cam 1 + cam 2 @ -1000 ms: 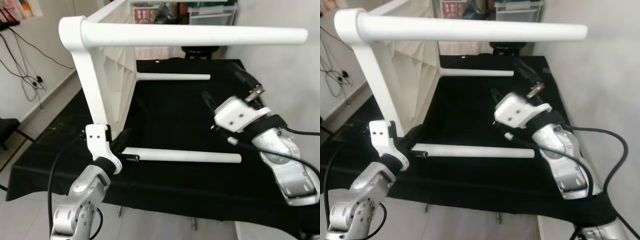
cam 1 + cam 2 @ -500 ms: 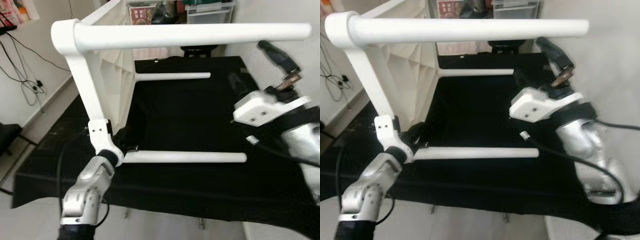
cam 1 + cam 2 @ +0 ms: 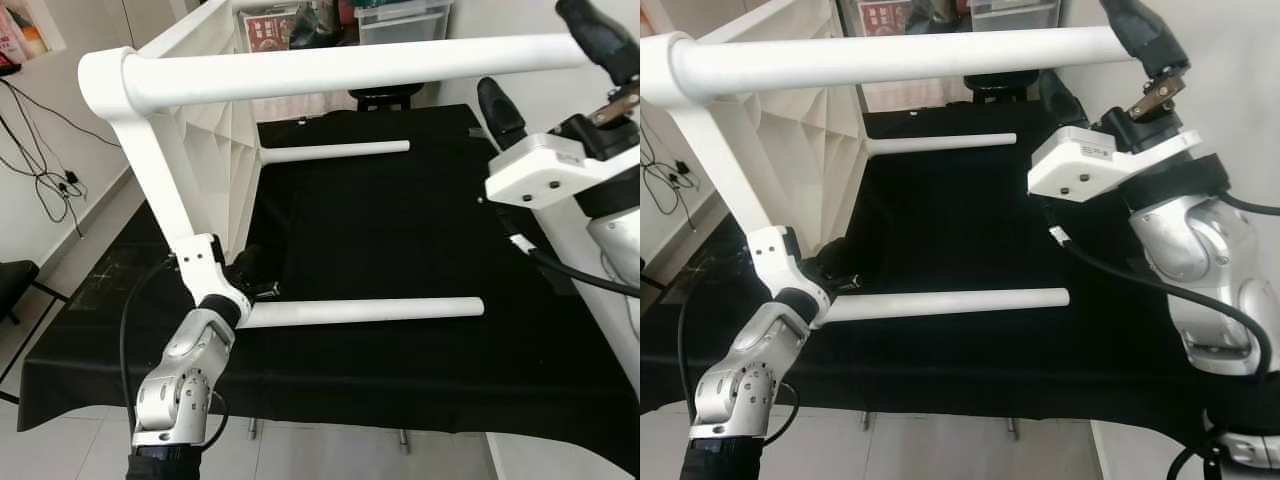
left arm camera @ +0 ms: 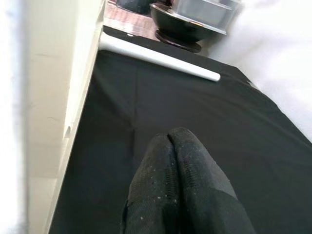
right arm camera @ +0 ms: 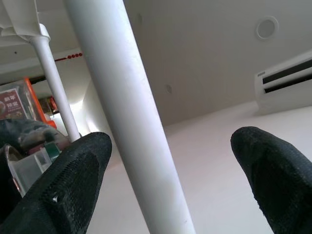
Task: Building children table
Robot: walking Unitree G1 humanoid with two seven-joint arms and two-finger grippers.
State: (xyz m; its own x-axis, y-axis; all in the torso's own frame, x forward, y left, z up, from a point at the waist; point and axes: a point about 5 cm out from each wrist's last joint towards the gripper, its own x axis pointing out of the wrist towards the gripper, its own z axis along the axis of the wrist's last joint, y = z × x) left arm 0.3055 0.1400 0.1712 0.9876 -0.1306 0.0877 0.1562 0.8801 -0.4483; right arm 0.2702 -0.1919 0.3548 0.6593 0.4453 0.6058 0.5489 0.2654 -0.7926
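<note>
A white children's table lies on its side on the black-covered table (image 3: 400,230), its ribbed underside (image 3: 235,150) facing right. Three of its white legs point right: an upper one (image 3: 350,68), a near lower one (image 3: 370,311) and a far lower one (image 3: 335,151). My left gripper (image 3: 258,278) is low at the base of the near lower leg, fingers (image 4: 169,146) pressed together with nothing between them. My right gripper (image 3: 1098,65) is raised at the free end of the upper leg. It is open, and the upper leg (image 5: 126,122) runs between its fingers.
A black stool (image 3: 385,98) and storage boxes stand beyond the table's far edge. A white wall runs close along the right side. Cables (image 3: 45,150) hang on the left wall, and a dark chair (image 3: 10,280) sits at the left.
My right arm has risen to the end of the upper leg. The left gripper stays by the lower leg's base. The camera has shifted a little.
</note>
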